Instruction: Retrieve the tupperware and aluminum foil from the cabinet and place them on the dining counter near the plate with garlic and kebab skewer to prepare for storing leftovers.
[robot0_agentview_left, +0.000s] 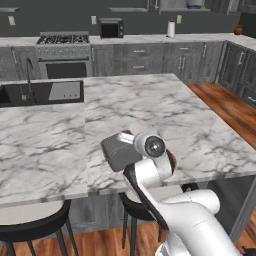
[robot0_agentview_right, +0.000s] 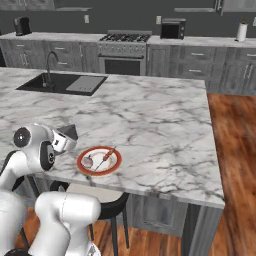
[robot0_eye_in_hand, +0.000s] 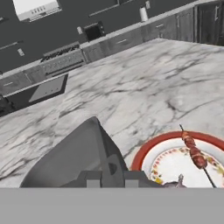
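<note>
The robot's pincer (robot0_eye_in_hand: 109, 178) stood closed on the rim of the tupperware (robot0_eye_in_hand: 74, 159) — a grey, translucent tub held tilted above the near edge of the dining surface (robot0_agentview_right: 150, 115), the white marble slab veined in grey. Seen from the hand, the tub's wall rose directly ahead of the dark finger tips (robot0_eye_in_hand: 92, 180), just beside the plate (robot0_eye_in_hand: 151, 148) with its red-orange rim. The kebab skewer (robot0_eye_in_hand: 194, 153) lay across the plate's pale centre, and the garlic (robot0_agentview_right: 88, 161) sat on the plate's left side in the right base view, near the tub (robot0_agentview_right: 66, 133). In the left base view the tub (robot0_agentview_left: 117, 150) hung at the arm's end over the marble, above two dark stools (robot0_agentview_left: 35, 227) tucked under the edge. Behind the slab — a black sink (robot0_agentview_right: 62, 83) set into it, then a stove (robot0_agentview_right: 122, 50), a microwave (robot0_agentview_right: 173, 28) and a white paper-towel roll (robot0_agentview_left: 171, 28) along the far worktop.
</note>
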